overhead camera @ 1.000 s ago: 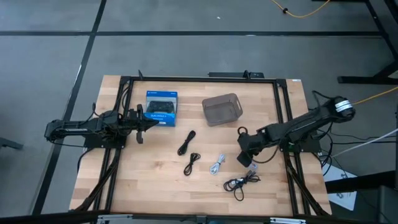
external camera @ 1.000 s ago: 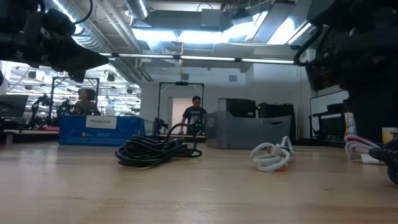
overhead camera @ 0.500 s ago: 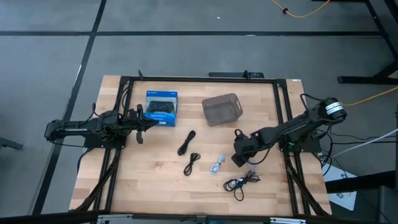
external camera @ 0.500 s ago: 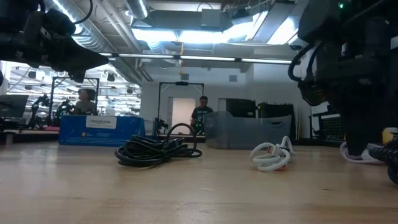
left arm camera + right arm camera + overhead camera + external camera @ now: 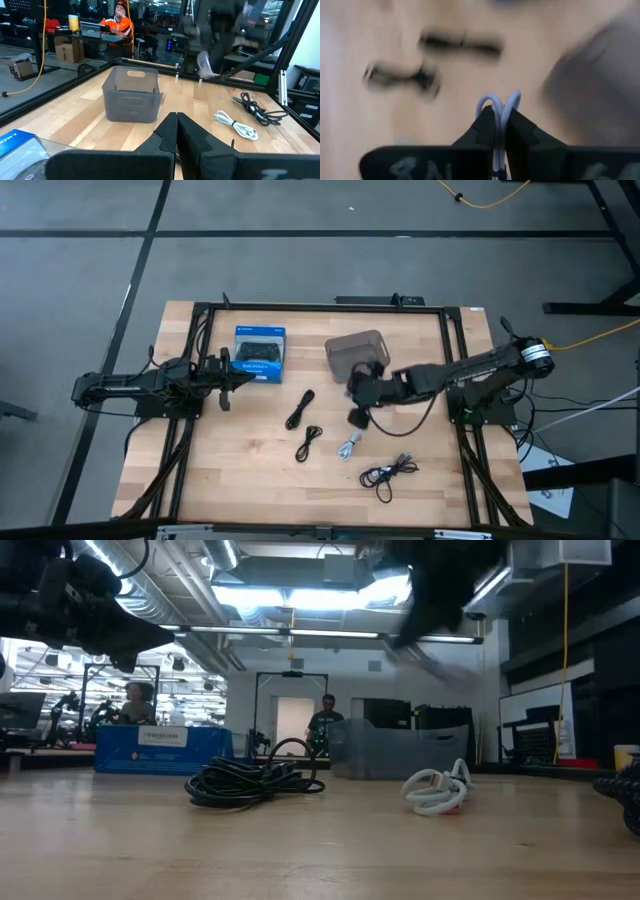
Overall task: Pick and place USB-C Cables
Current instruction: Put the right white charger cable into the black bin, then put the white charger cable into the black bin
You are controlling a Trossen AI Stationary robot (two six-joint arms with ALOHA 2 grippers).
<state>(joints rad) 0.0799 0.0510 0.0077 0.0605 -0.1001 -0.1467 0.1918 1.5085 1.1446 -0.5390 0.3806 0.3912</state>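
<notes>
My right gripper (image 5: 357, 418) hangs over the table's middle, just near of the grey bin (image 5: 356, 355), shut on a light grey USB-C cable (image 5: 499, 105). Another light cable (image 5: 349, 446) lies coiled on the wood right below it. Three black cables lie flat: one (image 5: 300, 410) mid-table, one (image 5: 308, 442) nearer, and one (image 5: 388, 472) toward the near right. My left gripper (image 5: 232, 380) waits shut at the table's left, beside the blue box (image 5: 260, 353). My right gripper pinches the light grey cable bundle between its two fingers. Two loops of the cable's bent end (image 5: 501, 106) stick out past the fingertips. The bundle is lifted clear of the table, and its visible part (image 5: 204, 64) hangs below the gripper in the left wrist view.
The grey bin (image 5: 132, 95) stands open-topped at the far middle. The blue box (image 5: 160, 748) lies at the far left. Black frame rails (image 5: 455, 360) run along both table sides. People (image 5: 325, 725) are in the room behind the table.
My right gripper has shut on a light grey cable at the table's near right and lifted it clear. It has then swung quickly toward the table's left and far edge, up to the grey bin. The black cable beside that spot has stayed.
</notes>
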